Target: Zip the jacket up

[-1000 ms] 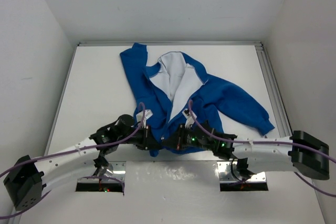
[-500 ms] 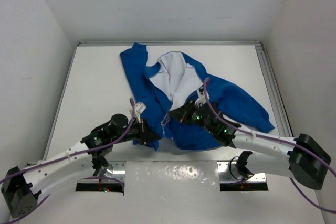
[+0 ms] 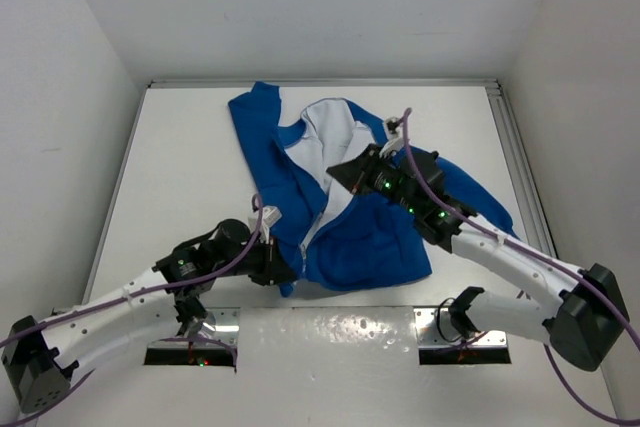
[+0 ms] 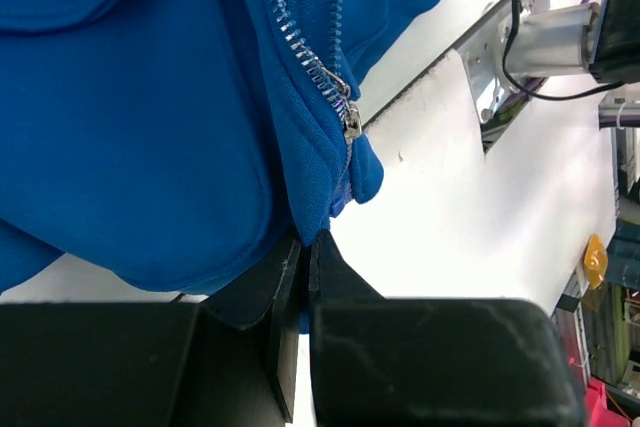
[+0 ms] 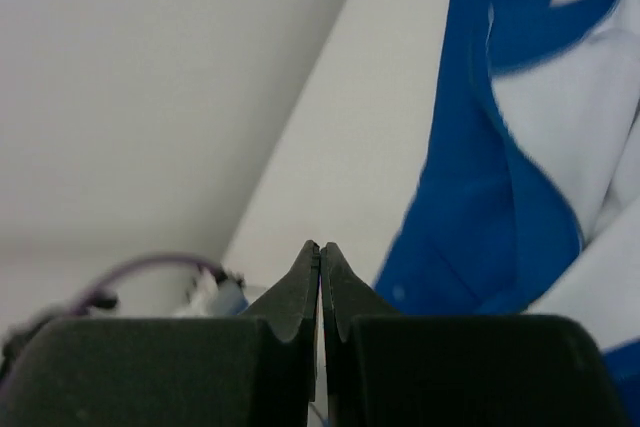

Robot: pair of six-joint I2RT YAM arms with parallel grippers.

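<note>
The left gripper [image 4: 308, 239] pinches the bottom hem of the jacket [image 3: 370, 247], just below the zipper slider [image 4: 351, 127]. The right gripper [image 3: 348, 170], jaws pressed together and empty, hovers over its open chest.

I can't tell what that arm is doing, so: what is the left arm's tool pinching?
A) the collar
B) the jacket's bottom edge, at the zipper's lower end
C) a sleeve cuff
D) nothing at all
B: in the left wrist view the left tool is shut on the bottom hem of the jacket, right below the zipper slider.
</note>
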